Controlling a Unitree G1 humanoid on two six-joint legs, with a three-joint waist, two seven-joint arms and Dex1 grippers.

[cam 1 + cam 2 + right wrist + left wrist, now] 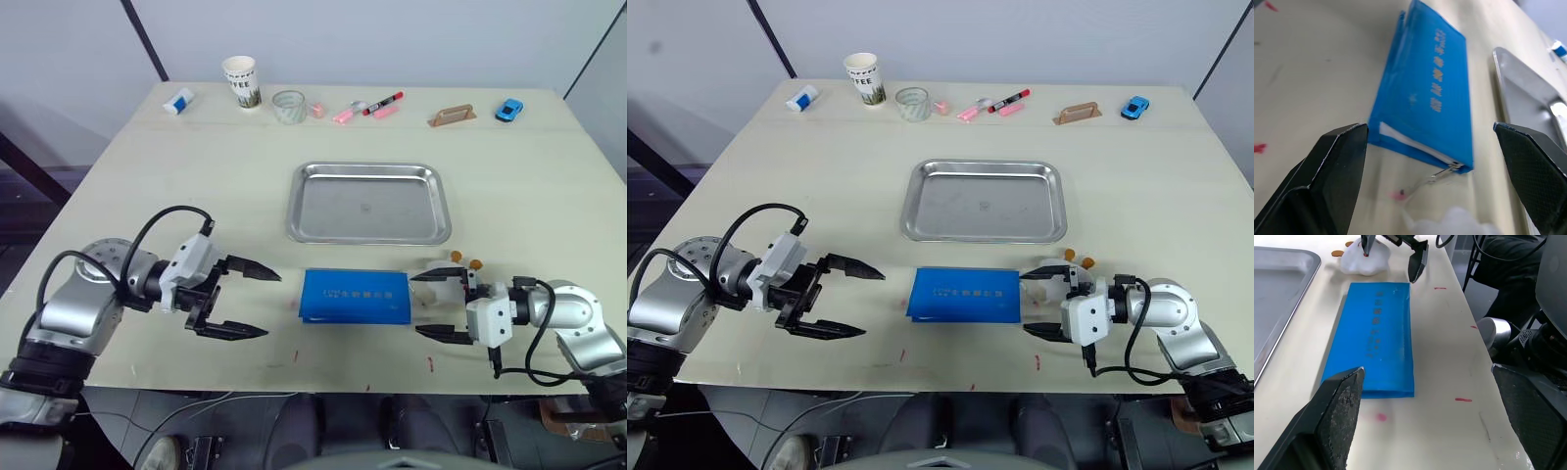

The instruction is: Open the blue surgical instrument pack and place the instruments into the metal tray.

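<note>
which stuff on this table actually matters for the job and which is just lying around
For the job:
- blue surgical instrument pack, closed, flat on the table
- metal tray, empty
- left pincer and right pincer, both open, one at each end of the pack

Lying about:
- paper cup
- glass
- marker pen
- toy car

Centre of the frame sits the tray on the table, and just below it lies the pack, flat and closed. Left of the pack, apart from it, hangs the left gripper; at its right end, very close, the right gripper. Along the top edge runs a row: cup at upper left, glass beside it, marker near centre, toy car at upper right.
</note>
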